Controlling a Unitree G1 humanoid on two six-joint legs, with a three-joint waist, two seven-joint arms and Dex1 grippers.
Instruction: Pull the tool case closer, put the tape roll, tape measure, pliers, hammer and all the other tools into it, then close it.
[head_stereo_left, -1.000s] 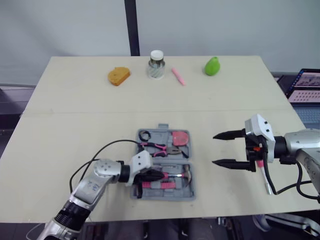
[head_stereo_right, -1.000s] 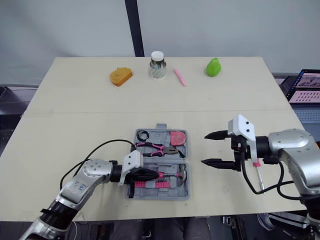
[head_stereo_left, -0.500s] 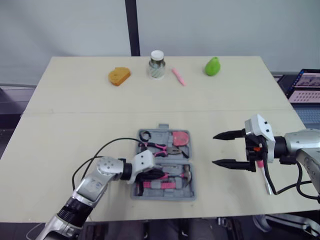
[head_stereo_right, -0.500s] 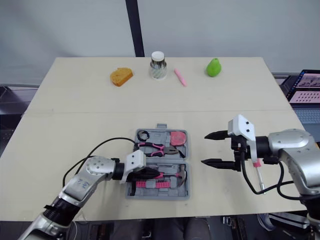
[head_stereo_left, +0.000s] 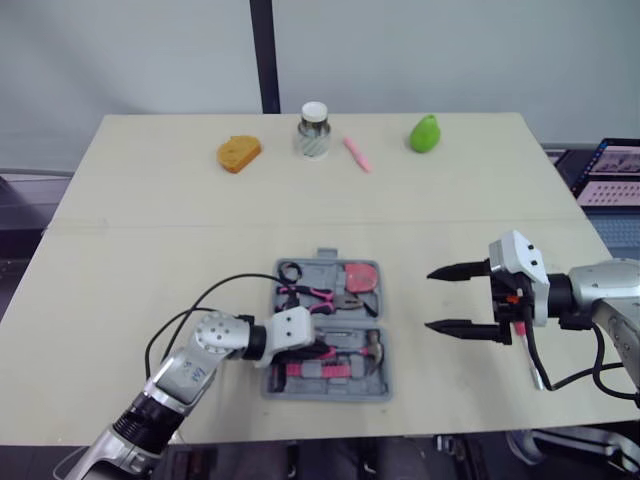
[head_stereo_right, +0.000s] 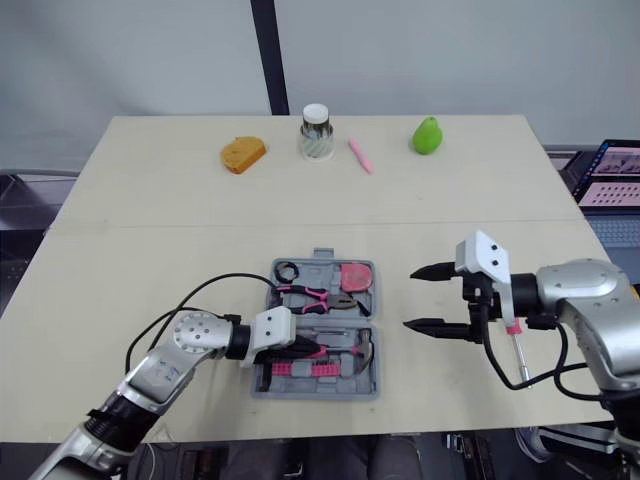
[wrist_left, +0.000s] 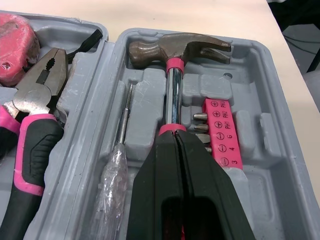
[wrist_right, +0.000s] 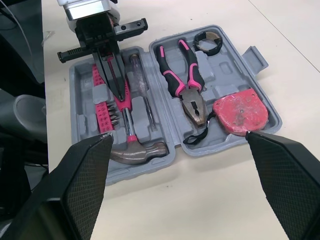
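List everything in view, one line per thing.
tool case: 1, grey, open, table's near middle
hammer: 1, chrome and pink, case's near half
screwdriver: 1, clear handle, beside hammer
bit holder: 1, pink, beside hammer
pliers: 1, pink-black, far half
tape measure: 1, red, far half
tape roll: 1, black, far half
jar: 1, white lid, far edge
pear: 1, green, far edge
table: 1, beige
left gripper: shut, over hammer handle
right gripper: open, right of case

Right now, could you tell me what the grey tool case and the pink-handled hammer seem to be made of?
Grey moulded tool case: probably matte plastic, judging by its formed recesses. Pink-handled hammer: dull brownish metal head, mirror-bright chromed shaft.
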